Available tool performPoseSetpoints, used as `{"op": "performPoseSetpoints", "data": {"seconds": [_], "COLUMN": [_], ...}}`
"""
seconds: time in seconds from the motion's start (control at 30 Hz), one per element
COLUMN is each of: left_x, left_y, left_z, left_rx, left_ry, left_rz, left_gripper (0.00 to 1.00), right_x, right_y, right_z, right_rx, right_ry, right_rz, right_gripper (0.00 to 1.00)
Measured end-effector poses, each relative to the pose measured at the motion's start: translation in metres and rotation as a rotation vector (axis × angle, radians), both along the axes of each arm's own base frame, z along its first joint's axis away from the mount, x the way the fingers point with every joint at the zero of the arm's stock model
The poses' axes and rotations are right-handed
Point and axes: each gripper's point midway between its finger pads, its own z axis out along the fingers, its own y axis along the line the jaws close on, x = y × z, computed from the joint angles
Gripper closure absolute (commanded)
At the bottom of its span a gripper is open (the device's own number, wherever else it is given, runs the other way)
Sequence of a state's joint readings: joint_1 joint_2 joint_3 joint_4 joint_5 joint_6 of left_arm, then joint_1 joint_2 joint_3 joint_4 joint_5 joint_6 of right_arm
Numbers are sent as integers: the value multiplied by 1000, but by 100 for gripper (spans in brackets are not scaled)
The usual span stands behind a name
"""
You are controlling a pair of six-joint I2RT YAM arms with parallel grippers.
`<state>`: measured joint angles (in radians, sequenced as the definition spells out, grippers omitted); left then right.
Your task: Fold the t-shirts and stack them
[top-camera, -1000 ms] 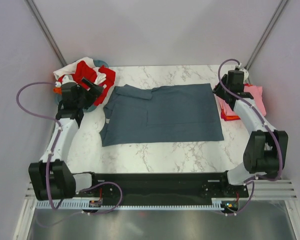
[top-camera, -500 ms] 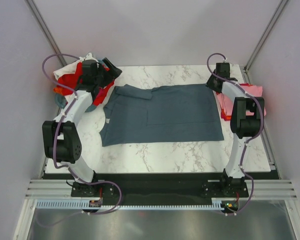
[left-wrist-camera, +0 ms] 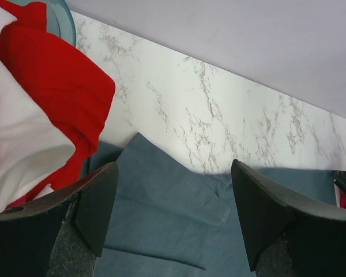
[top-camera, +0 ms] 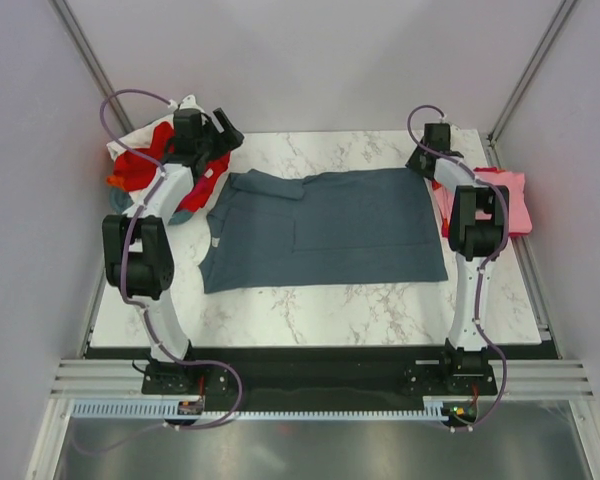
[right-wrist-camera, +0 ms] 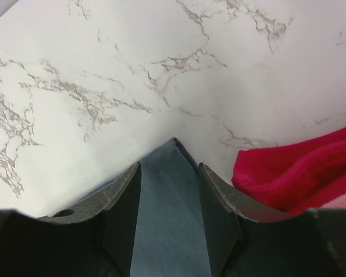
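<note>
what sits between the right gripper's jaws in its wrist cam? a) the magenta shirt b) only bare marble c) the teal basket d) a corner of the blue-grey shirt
d: the right wrist view shows a corner of the blue-grey shirt lying in the gap of the right gripper, with the magenta shirt off to one side.

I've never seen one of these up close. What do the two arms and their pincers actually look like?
The left arm and right arm match: slim white links joined by chunky black joint housings, standing on black bases. A thin purple cable loops loosely along each. The jaws are two plain, matte black, wedge-shaped blades.
</note>
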<state>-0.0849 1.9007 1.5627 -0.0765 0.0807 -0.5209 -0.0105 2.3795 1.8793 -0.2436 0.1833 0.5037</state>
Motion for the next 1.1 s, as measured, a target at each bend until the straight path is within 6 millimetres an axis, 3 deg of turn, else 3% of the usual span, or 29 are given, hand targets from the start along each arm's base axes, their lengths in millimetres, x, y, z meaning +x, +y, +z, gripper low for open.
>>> {"op": "performPoseSetpoints", "data": {"seconds": [0.5,0.6,0.73,0.93,1.1], "left_x": [13,16,16,20,31], "left_y": [1,-4,-16,-30,-34], "left_z": [-7,-15,-33,-52,-57], "left_rx": [76,91,110,138,149], "left_ry": [11,27,72,133,157], "left_rz": [-7,-13,-40,-78,-93], "left_gripper": [16,16,17,17,19], "right_x": [13,18,19,18,18], "right_y": [-5,-5,-5,-5,-5], "right_z": [-2,-2,-4,-5,-5], "right_rx": [-25,-25,-26,-23,-23], "right_ry": [-21,-27,-24,-17,-17], "right_rz": [-21,-21,-22,-21,-21], "right_gripper": [48,54,76,94,100]}}
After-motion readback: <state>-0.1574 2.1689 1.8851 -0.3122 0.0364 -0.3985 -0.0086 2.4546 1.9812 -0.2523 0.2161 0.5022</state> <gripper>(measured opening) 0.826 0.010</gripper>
